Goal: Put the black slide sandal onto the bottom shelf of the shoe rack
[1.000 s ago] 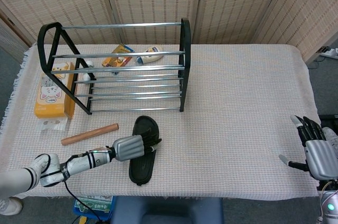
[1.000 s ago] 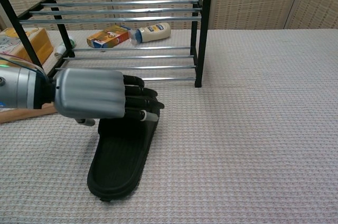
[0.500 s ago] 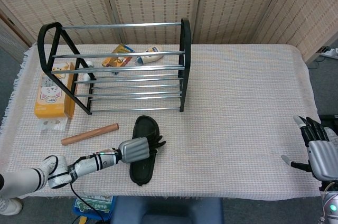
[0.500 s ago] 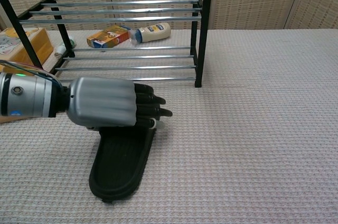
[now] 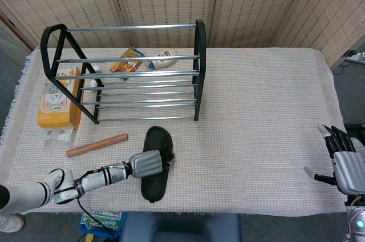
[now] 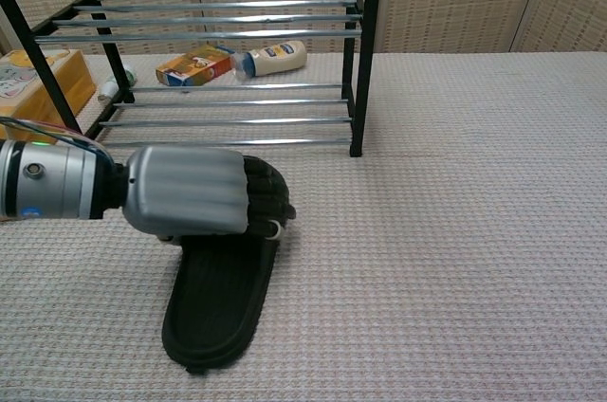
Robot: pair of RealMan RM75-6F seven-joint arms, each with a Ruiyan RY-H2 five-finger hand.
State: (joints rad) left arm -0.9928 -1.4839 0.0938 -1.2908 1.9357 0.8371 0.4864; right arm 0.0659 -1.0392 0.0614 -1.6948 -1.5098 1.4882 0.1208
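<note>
Head view high, looking down, chest view low, close, sharing shoe rack (image 5: 122, 73)

Black slide sandal (image 5: 154, 164) lies flat on table, sole down, heel toward near edge, toe toward shoe rack (image 5: 122, 73). Left hand (image 5: 147, 164) fingers (image 6: 266, 205) curl over strap, probably gripping. Bottom shelf beyond fingertips.

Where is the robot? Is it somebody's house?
Probably not a home: it looks like a staged robot test room. Folding woven screens wall off a cloth-covered table, where a shoe rack and a black slide sandal are set out for practice.
</note>
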